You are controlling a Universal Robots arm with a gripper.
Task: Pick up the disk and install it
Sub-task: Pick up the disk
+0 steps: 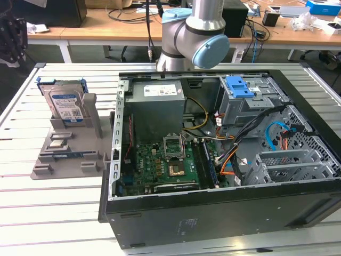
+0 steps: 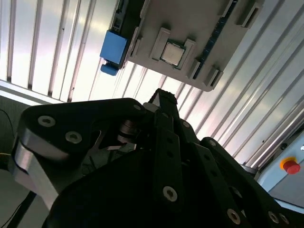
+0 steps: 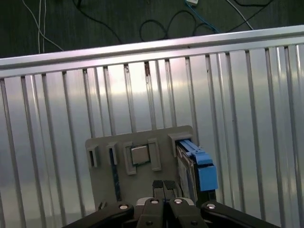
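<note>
The slatted metal table (image 1: 53,213) carries an opened computer case (image 1: 213,216), and to the exterior view's left of it sits a grey fixture (image 1: 80,154). Nothing of the job looks done yet: the disk (image 1: 65,104) stands on edge in the fixture's slot, untouched, and the drive cage (image 1: 250,106) inside the case waits without it. In the first wrist view the gripper (image 3: 164,184) hangs above the fixture, well apart from the disk (image 3: 189,166), its fingers pressed together with nothing between them. So pickup and installation both remain, I'd say. Bare slats lie open around the fixture, though a grey upright post (image 1: 89,109) stands just beside the disk and the case wall is near. A small processor chip (image 3: 139,154) rests in its own pocket.
</note>
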